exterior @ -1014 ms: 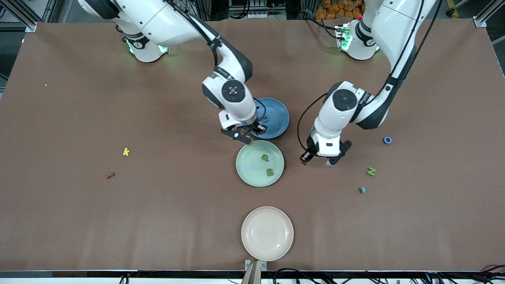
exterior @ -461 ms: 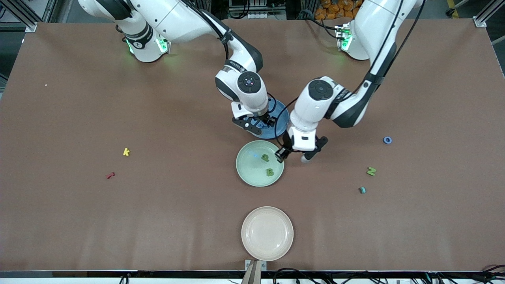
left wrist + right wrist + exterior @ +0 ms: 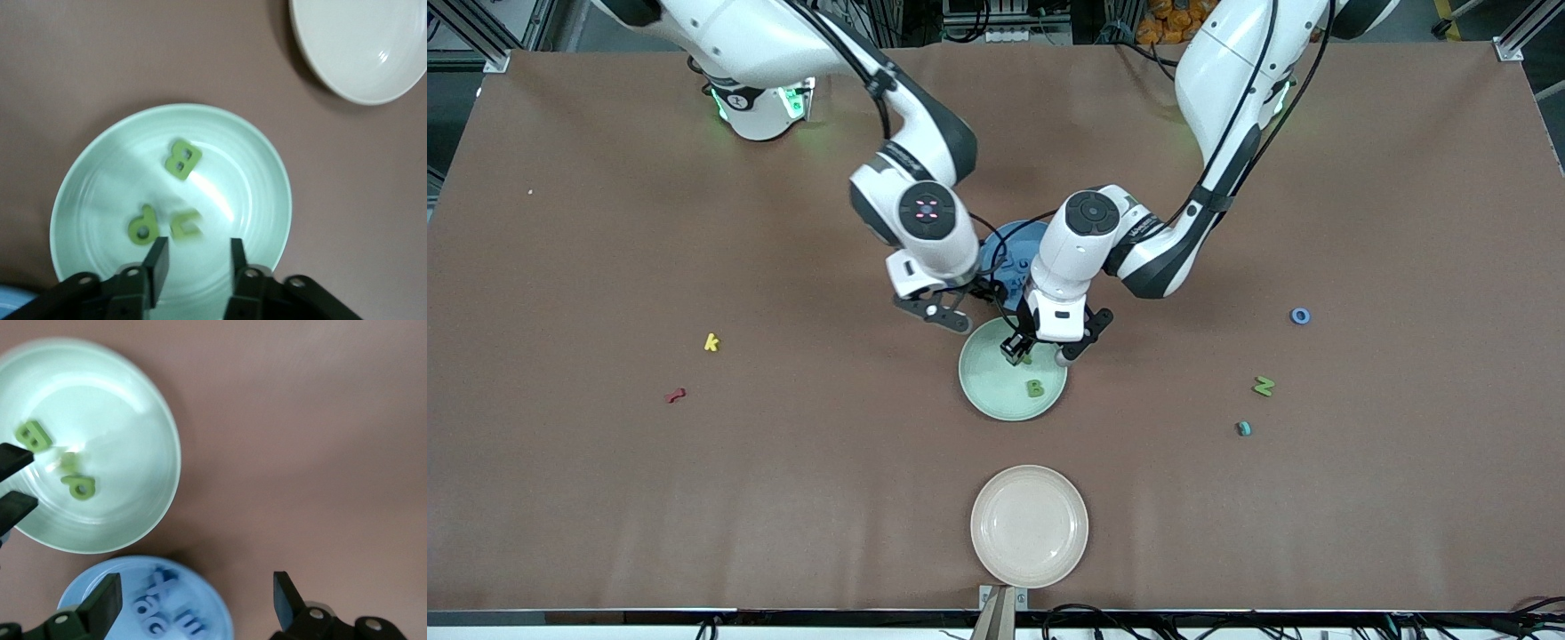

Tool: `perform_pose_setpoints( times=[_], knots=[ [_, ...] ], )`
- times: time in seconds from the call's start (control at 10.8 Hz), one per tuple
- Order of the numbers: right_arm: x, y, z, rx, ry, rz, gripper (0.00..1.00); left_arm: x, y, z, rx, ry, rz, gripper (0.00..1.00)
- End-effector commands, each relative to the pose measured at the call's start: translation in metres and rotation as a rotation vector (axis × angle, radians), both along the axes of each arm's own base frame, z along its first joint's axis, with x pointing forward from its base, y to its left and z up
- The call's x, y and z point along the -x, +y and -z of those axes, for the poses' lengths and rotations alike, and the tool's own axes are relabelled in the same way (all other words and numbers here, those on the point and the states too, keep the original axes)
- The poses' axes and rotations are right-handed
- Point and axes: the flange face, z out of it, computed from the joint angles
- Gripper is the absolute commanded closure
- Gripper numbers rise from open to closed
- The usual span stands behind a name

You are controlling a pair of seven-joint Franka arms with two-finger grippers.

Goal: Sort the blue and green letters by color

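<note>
Where the worktop's camera-side edge runs, a cream plate (image 3: 987, 542) sits at its middle with nothing on it. Farther in, toward the left arm's end of the worktop, lie a small teal piece (image 3: 1243, 428) and then a green N (image 3: 1263, 386), both loose on the bare surface. Toward the right arm's end, a small red letter (image 3: 676, 395) lies at about the same depth, with a yellow k (image 3: 711, 342) a little farther in.

At the middle of the worktop stands the green plate (image 3: 983, 387). It holds three green letters: a B (image 3: 1035, 388) on the side nearer the camera, and a p (image 3: 141, 227) and an n (image 3: 186, 225) side by side farther in. My left hand (image 3: 197, 247) hangs low over that plate, just above the n; its fingers (image 3: 159, 257) stand slightly parted and pinch nothing.

A blue O (image 3: 1300, 316) lies alone toward the left arm's end, farther in than the N. Next to the green plate, on the side toward the arms' bases, is the blue plate (image 3: 1000, 249), which carries a cluster of blue letters (image 3: 163, 610), an X among them. My right hand (image 3: 195, 593) hovers by that plate's rim, fingers spread wide and empty.
</note>
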Motion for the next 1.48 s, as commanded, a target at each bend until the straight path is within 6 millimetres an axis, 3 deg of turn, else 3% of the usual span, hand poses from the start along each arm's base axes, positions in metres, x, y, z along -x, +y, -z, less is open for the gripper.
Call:
perform_pose_setpoints(
  times=[0.0,0.28,0.37,0.55,0.74,1.01,1.2,1.38],
  knots=[
    [-0.008,-0.085,-0.06,0.041,0.022,-0.163,0.0,-0.014,0.012,-0.011,-0.042,-0.006,-0.036,0.0],
    [-0.04,-0.17,-0.108,0.056,0.024,-0.181,0.0,-0.044,0.065,-0.018,-0.115,0.04,-0.106,0.0],
    [-0.045,-0.205,-0.134,0.063,0.016,-0.18,0.0,-0.063,0.101,-0.018,-0.149,0.064,-0.137,0.0],
    [-0.046,-0.272,-0.196,0.079,-0.02,-0.167,0.0,-0.082,0.156,-0.015,-0.235,0.106,-0.073,0.0],
    [-0.042,-0.324,-0.239,0.088,-0.05,-0.199,0.0,-0.097,0.205,-0.011,-0.262,0.154,-0.128,0.0],
    [-0.033,-0.398,-0.284,0.101,-0.107,-0.249,0.0,-0.09,0.271,0.012,-0.294,0.222,-0.16,0.0],
    [-0.03,-0.431,-0.316,0.1,-0.121,-0.273,0.0,-0.097,0.319,0.016,-0.299,0.234,-0.171,0.0],
    [-0.029,-0.46,-0.335,0.102,-0.15,-0.351,0.0,-0.09,0.36,0.032,-0.288,0.224,-0.159,0.0]
  ],
)
